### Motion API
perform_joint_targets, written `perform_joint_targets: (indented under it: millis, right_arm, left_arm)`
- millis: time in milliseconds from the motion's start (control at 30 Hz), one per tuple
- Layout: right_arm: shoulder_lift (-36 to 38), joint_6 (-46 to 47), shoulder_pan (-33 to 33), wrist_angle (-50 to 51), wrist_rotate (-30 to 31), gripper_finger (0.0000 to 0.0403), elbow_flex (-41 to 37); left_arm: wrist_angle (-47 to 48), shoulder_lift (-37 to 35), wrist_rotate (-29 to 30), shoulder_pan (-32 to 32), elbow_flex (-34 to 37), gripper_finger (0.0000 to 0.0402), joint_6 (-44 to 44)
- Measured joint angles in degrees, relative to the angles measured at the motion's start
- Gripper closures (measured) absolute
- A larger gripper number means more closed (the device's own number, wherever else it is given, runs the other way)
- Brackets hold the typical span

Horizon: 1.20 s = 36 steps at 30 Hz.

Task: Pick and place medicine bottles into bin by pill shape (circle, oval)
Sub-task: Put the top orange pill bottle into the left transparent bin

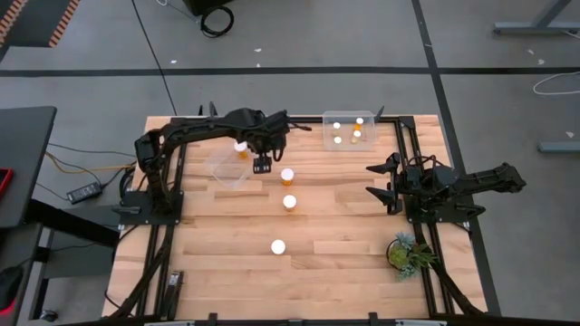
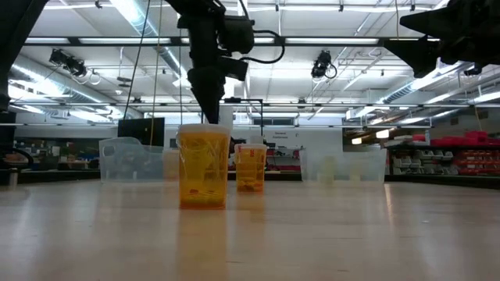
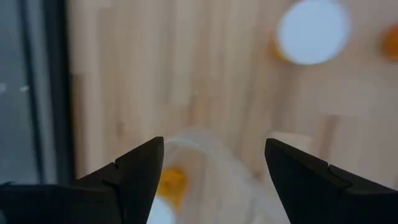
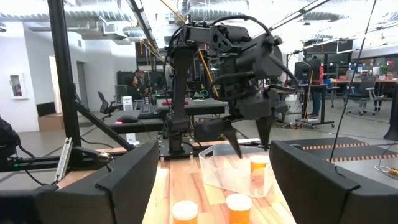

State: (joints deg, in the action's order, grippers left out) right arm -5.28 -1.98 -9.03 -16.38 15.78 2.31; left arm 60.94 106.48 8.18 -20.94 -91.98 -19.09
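Note:
Three orange medicine bottles with white caps stand upright on the wooden table: one [image 1: 287, 175] near my left gripper, one [image 1: 290, 202] mid-table, one [image 1: 278, 245] nearer the front. A clear bin [image 1: 227, 168] at the far left holds one bottle [image 1: 240, 147]. A second clear bin [image 1: 349, 129] at the far right holds several bottles. My left gripper [image 1: 263, 165] hangs open, pointing down, above the left bin's right rim; its fingers [image 3: 140, 168] hold nothing. My right gripper [image 1: 376, 179] waits open at the table's right side.
A small green potted plant [image 1: 408, 252] stands at the front right, beside the right arm's base. Black frame rails [image 1: 426, 272] run along the table's left and right sides. Bare wood lies between the standing bottles and the plant.

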Motion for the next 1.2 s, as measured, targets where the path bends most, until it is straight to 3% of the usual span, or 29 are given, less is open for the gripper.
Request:
perform_joint_targets:
  millis: [133,700,967,1200]
  right_arm:
    - [0.0,0.0,0.0,0.0,0.0,0.0089,0.0]
    - [0.0,0.0,0.0,0.0,0.0,0.0089,0.0]
    - [0.0,0.0,0.0,0.0,0.0,0.0089,0.0]
    - [0.0,0.0,0.0,0.0,0.0,0.0089,0.0]
  left_arm:
    - [0.0,0.1,-3.4,1.8,0.0,0.0111,0.0]
    - [-12.0,0.5,-3.6,8.4,8.4,0.0111,-0.6]
    - [-22.1,0.5,-3.6,8.3,13.4,0.0111,2.0]
    - [-23.7,0.5,-4.3,7.6,13.8,0.0111,4.9]
